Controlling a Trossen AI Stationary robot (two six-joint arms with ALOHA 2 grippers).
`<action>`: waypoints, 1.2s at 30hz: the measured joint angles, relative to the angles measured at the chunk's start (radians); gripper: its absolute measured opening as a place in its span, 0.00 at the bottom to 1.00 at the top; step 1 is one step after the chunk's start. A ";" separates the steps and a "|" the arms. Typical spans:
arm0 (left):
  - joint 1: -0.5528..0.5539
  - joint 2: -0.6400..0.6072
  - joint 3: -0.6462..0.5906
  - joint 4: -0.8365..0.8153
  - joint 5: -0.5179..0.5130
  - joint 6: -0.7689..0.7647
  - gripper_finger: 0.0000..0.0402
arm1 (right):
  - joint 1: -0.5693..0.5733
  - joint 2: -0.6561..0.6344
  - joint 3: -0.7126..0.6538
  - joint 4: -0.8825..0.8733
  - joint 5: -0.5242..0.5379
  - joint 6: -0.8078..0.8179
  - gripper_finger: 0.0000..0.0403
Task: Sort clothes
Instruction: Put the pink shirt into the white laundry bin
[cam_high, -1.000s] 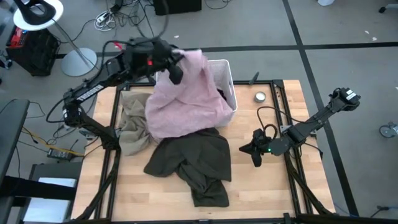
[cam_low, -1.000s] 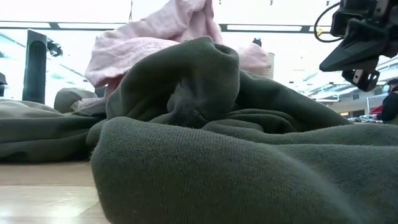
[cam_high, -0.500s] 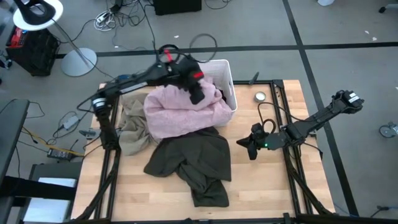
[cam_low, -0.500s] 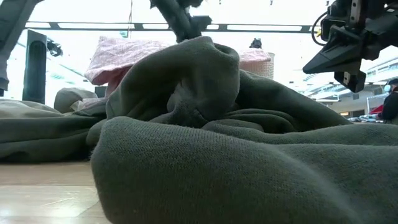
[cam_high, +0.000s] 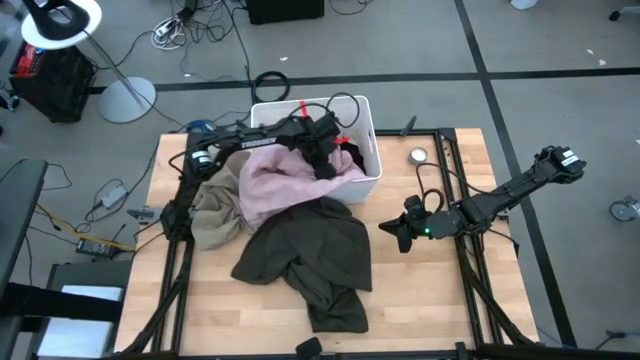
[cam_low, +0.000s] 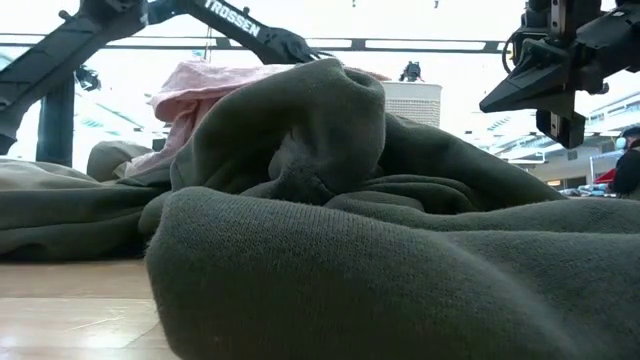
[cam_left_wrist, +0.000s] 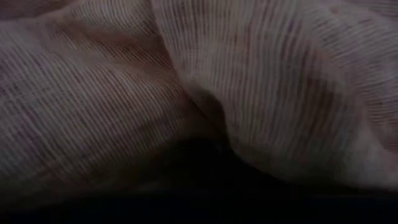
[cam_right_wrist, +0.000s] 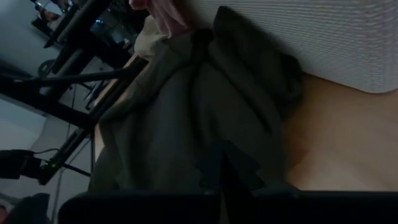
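Observation:
A pale pink garment (cam_high: 283, 182) lies heaped over the near wall of the white bin (cam_high: 366, 118) and spills onto the table. It also shows in the low view (cam_low: 205, 85) and fills the left wrist view (cam_left_wrist: 124, 93). My left gripper (cam_high: 325, 163) points down into its top at the bin's near rim. The olive green garment (cam_high: 312, 258) lies spread on the table in front, its far edge under the pink one. A beige garment (cam_high: 208, 208) lies to the left. Something dark (cam_high: 351, 157) sits inside the bin. My right gripper (cam_high: 388, 233) hangs shut above the table, right of the olive garment.
A small round metal object (cam_high: 418, 155) lies on the table right of the bin, with a black cable loop (cam_high: 432, 195) near my right arm. Bare wood (cam_high: 200, 310) shows at the near left and at the near right (cam_high: 420, 300).
My left gripper has come down steeply, toward the table's near and right edges, tipping from nearly level to pointing down at the bin's near rim. The pink garment, which hung spread high below it, has sunk into a heap over the bin's wall and the other clothes.

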 joint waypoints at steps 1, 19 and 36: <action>-0.001 0.006 0.001 0.005 0.000 -0.001 0.03 | 0.000 0.000 0.000 0.000 0.000 0.006 0.00; 0.000 0.007 0.115 -0.094 -0.010 -0.065 0.43 | 0.000 0.000 0.000 0.003 0.000 0.017 0.01; -0.019 -0.049 0.494 -0.468 -0.031 -0.059 0.43 | 0.002 0.000 0.000 0.021 -0.055 -0.030 0.00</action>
